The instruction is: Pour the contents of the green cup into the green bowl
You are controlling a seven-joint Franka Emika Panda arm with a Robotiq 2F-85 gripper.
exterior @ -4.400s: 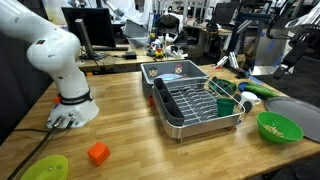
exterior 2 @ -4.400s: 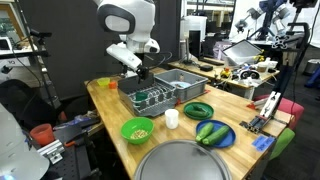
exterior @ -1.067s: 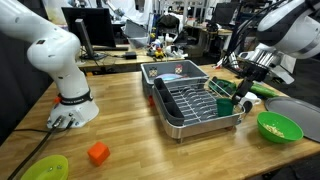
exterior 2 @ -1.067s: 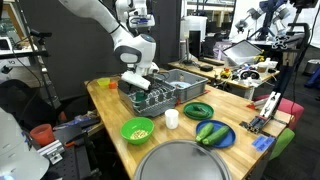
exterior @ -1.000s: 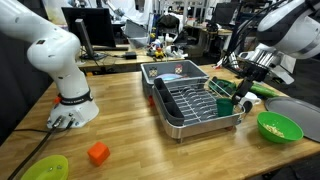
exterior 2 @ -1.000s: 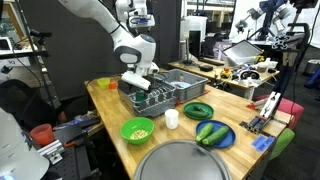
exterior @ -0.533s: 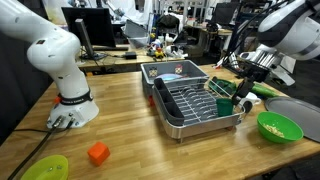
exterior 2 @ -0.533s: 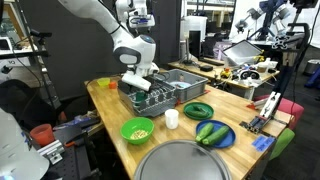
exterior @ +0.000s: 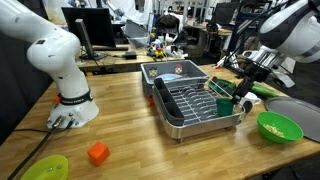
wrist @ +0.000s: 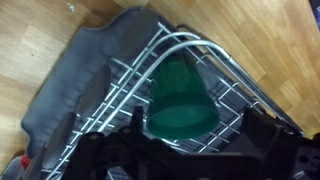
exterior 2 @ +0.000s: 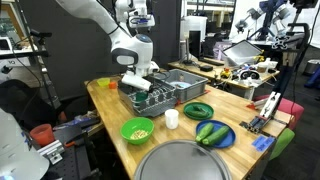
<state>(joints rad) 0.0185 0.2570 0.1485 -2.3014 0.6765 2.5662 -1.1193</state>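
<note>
The dark green cup (exterior: 227,104) sits in the near corner of the grey dish rack (exterior: 185,112). In the wrist view the cup (wrist: 180,100) lies between the two dark fingers. My gripper (wrist: 195,132) is open, with the jaws still above the cup and not closed on it. In both exterior views the gripper (exterior: 243,88) (exterior 2: 143,86) hangs just over that corner of the rack. The lime-green bowl (exterior: 279,127) with pale bits stands on the table beside the rack, and also shows near the table's front edge (exterior 2: 137,129).
An orange block (exterior: 97,153) and a flat lime dish (exterior: 45,168) lie near the robot base. A grey round tray (exterior 2: 185,162), a white cup (exterior 2: 172,119), a green plate (exterior 2: 197,109) and a blue plate with cucumbers (exterior 2: 212,133) lie beside the rack.
Since 4.4 s ago the arm has come down to the rack's corner over the cup. In the last second the arm moved slightly.
</note>
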